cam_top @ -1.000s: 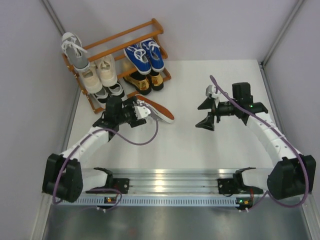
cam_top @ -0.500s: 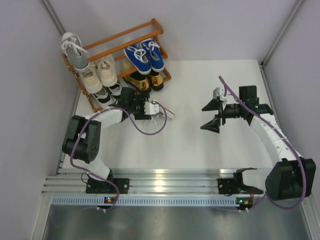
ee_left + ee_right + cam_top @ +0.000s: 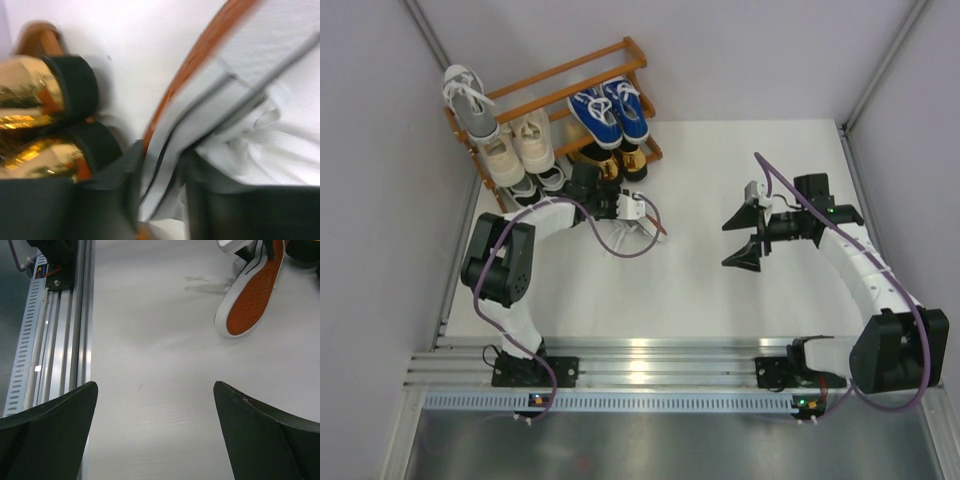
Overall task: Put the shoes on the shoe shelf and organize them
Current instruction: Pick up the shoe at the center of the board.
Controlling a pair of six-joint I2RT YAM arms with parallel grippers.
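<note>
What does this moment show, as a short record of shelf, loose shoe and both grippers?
shelf: orange-brown rack, back left
on shelf: blue pair, gold pair, beige pair, black-and-white pair, one grey sneaker
held sneaker: orange sole, by the gold pair
left gripper: shut on held sneaker
right gripper: open, empty, over table

Matte white tabletop [image 3: 700, 290]; pale lilac panel walls [image 3: 740, 50] on three sides; ribbed aluminium rail [image 3: 660, 358] along near edge.

Ten shoes [image 3: 608, 115], one shoe shelf [image 3: 570, 68], two arms [image 3: 860, 265].
</note>
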